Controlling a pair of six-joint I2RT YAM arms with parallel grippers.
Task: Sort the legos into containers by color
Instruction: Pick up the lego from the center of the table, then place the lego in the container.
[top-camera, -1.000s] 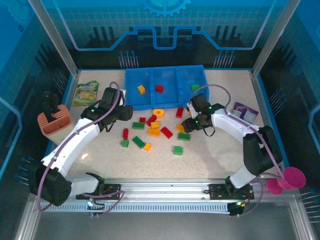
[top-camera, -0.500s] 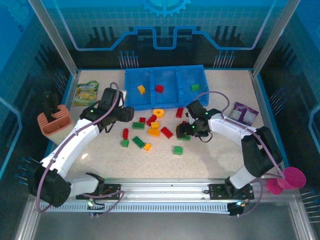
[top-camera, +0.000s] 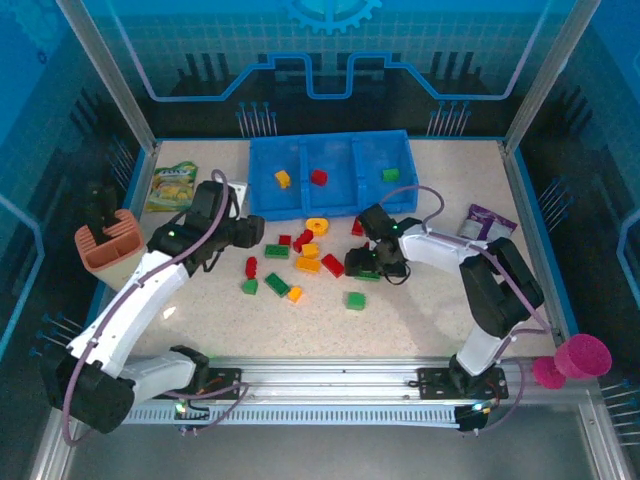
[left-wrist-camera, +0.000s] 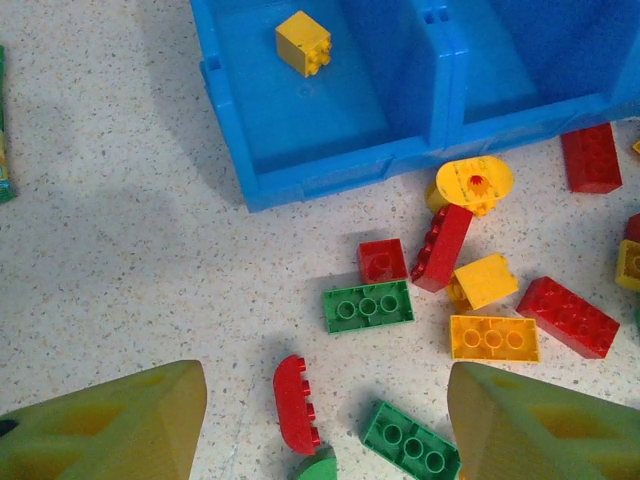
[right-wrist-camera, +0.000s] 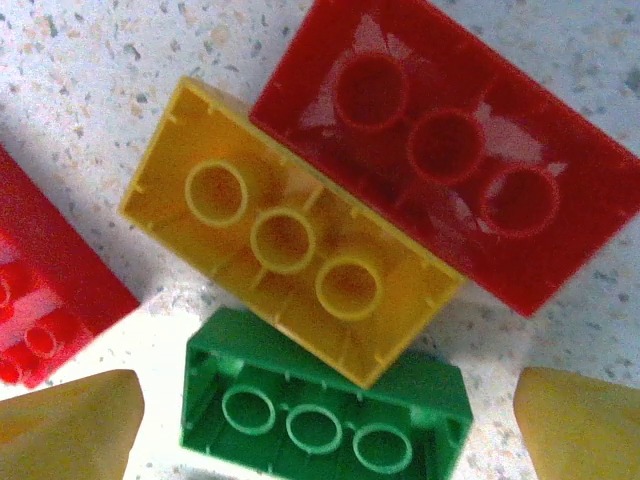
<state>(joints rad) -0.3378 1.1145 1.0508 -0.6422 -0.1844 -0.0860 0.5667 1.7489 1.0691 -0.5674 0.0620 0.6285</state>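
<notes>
**Both pincers released over the loose legos**

Top external view: the blue tray (top-camera: 340, 206) is lying at the far side of the table (top-camera: 430, 320). Each of its three compartments is holding one piece: a yellow cube (top-camera: 283, 179) in the left one, a red cube (top-camera: 318, 177) in the middle one and a green cube (top-camera: 390, 174) in the right one. The other legos (top-camera: 355, 300) are lying scattered on the table just in front of the tray (red, yellow and green all mixed). The left gripper (top-camera: 255, 232) is hovering near the left front corner of the tray. The right gripper (top-camera: 358, 265) is reaching down into the right side of the pile.

Left wrist view: the left gripper's fingers (left-wrist-camera: 110, 425) are standing wide apart, released, and are grasping nothing. On the table between them a curved red brick (left-wrist-camera: 296, 403) is lying, with a flat green brick (left-wrist-camera: 368, 305) a little beyond it. The yellow cube is sitting in the tray's left compartment.

Right wrist view: the right gripper's fingers (right-wrist-camera: 65, 425) are also spread wide, released. An upturned green brick (right-wrist-camera: 325, 410) is lying between them and is touching neither finger. An upturned yellow brick (right-wrist-camera: 290, 245) is pressing against it, and a long red brick (right-wrist-camera: 445, 150) is lying along the yellow one's far side.
</notes>
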